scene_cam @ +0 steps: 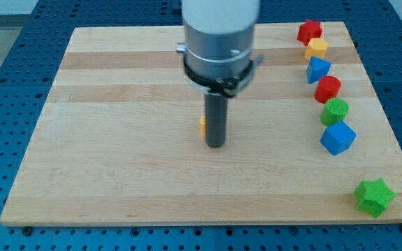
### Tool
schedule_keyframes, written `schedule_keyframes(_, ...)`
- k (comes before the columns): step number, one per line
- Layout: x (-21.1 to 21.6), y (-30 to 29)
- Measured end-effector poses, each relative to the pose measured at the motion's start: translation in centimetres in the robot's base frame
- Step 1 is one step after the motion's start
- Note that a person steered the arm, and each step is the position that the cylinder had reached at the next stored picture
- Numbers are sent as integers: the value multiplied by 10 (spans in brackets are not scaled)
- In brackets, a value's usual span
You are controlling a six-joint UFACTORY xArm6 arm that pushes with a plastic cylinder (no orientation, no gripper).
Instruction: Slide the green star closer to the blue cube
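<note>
The green star (374, 196) lies near the board's bottom right corner. The blue cube (337, 137) sits above it and a little to the left, at the lower end of a column of blocks along the right edge. My tip (216, 145) rests on the board near the middle, far to the left of both. A small yellow block (202, 125) is mostly hidden behind the rod, just left of it.
Along the right edge from the top stand a red star-like block (310, 31), a yellow block (317, 48), a blue triangular block (317, 70), a red round block (328, 89) and a green round block (335, 111). The wooden board (117, 153) lies on a blue pegboard.
</note>
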State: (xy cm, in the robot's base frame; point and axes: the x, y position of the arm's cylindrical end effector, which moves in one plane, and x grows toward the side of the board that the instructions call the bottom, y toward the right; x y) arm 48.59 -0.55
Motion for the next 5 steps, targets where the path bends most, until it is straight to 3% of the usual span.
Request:
schedule_keyframes(2, -81, -6)
schedule_keyframes(3, -60, -4)
schedule_keyframes(5, 48, 88)
